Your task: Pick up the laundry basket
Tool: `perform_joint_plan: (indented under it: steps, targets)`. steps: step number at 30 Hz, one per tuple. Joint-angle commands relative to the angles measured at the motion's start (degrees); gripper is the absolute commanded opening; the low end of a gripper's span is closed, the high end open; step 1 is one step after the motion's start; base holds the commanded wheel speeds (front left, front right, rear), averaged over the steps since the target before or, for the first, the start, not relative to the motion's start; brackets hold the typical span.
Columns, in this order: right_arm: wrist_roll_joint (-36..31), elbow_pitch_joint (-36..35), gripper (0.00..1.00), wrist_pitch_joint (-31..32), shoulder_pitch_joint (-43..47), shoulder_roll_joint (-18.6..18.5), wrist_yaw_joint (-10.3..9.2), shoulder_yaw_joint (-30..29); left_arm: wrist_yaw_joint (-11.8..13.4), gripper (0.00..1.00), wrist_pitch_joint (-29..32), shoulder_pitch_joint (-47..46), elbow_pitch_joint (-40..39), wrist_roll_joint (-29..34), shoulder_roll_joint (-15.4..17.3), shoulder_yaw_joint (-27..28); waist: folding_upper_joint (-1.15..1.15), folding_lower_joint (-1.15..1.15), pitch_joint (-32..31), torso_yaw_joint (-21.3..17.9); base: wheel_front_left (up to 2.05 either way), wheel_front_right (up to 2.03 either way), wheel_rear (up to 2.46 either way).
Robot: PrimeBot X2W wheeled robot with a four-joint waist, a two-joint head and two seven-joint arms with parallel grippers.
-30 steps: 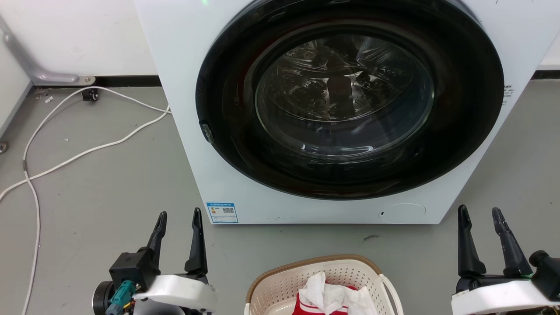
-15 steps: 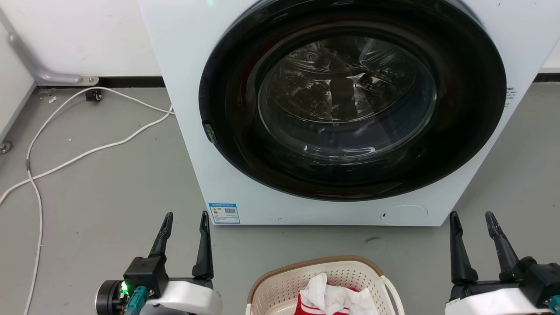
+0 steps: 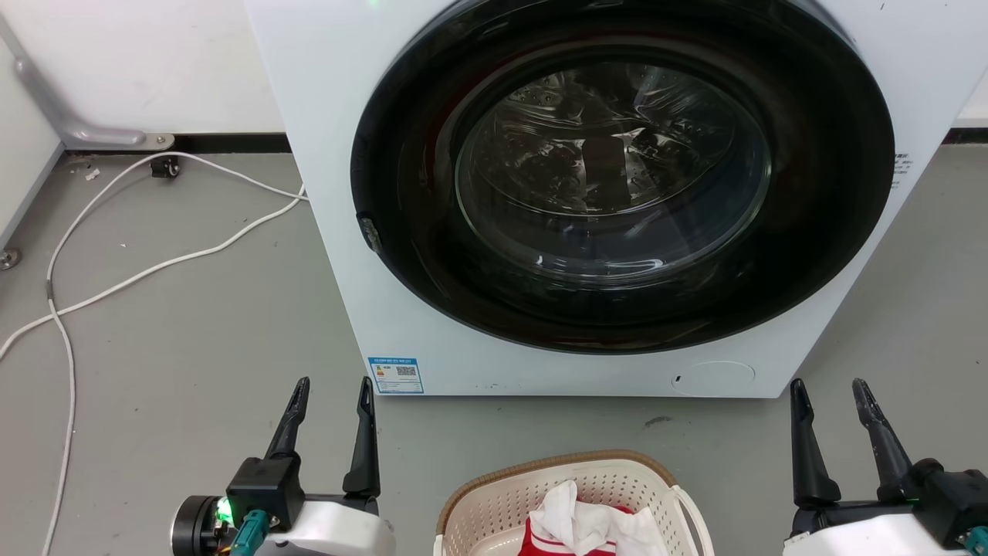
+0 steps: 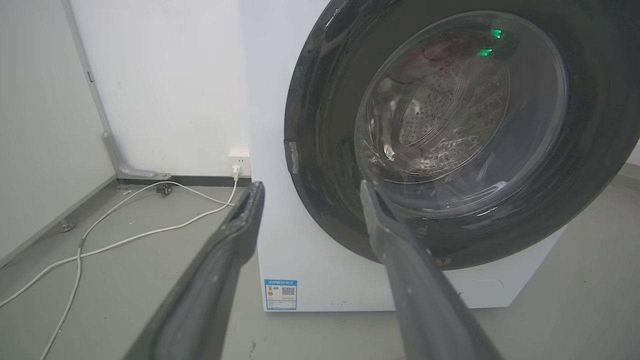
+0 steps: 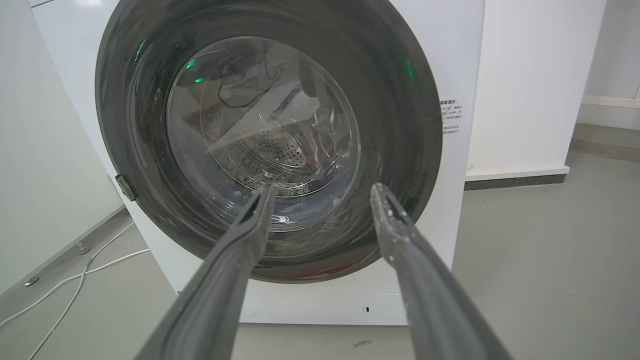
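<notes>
The laundry basket [image 3: 494, 494], cream perforated plastic with a brown woven-look rim, sits on the grey floor at the bottom middle of the head view, cut off by the frame edge. White and red clothes lie inside it. My left gripper [image 3: 333, 383] hovers open to the basket's left, fingers pointing toward the washing machine [image 3: 324, 232]. On the basket's right, my right gripper [image 3: 828, 384] is open too and holds nothing. The left gripper [image 4: 309, 186] and the right gripper [image 5: 323, 188] both face the machine's closed round door in the wrist views.
The white front-loading washing machine stands right behind the basket, its dark glass door [image 3: 617, 177] closed. White cables [image 3: 139, 274] trail across the floor at the left. A wall and a grey metal bracket [image 3: 77, 131] bound the left side.
Both grippers have drawn back slightly toward the lower edge of the head view, the left one also drifting right. The camera shifted a little early on. The basket has stayed put.
</notes>
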Motion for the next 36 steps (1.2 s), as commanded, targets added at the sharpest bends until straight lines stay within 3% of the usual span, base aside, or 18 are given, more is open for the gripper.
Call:
perform_joint_plan:
  steps: [1,20,36]
  targets:
    - [0.4,0.2,1.0,-0.1,0.4,-0.2,-0.02,0.1,0.2,1.0,-0.2,0.4,0.1,-0.1,0.2,0.0,0.0,0.0,0.0,0.0,0.0,0.0,0.0]
    - [-1.0,2.1,1.0,-0.1,-0.3,-0.2,-0.02,0.7,-0.3,1.0,-0.2,-0.3,2.5,-0.1,0.1,-0.4,0.0,0.0,1.7,0.1,0.0,0.0,0.0]
    - [-12.6,19.8,1.0,-0.1,-8.2,-0.2,-0.03,-2.3,-4.5,1.0,-0.2,-6.4,22.8,-5.3,0.1,-4.6,0.0,0.0,14.3,0.0,0.0,0.0,0.0]
